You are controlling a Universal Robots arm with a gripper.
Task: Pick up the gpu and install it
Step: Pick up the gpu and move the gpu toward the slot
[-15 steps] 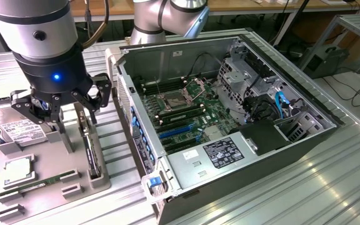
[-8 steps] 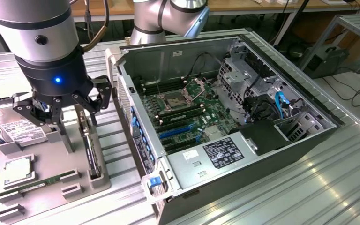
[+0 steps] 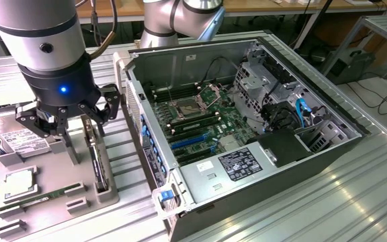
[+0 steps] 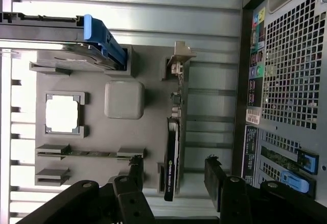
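End effector (image 3: 68, 121), spread wide, partly covers the upright gpu (image 3: 98, 164).

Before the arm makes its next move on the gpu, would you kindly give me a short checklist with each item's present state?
1. gripper open and holding nothing: ok, the jaws stand wide.
2. gpu upright on its edge in the grey tray: ok.
3. gripper lined up with the gpu: ok, in the wrist view one of the fingers shows on each side of the card.
4. Gap between the fingertips and the card's top edge: cannot tell.
5. computer case open on its side: ok.
6. blue expansion slots on the board free: ok, they look empty in the exterior view.
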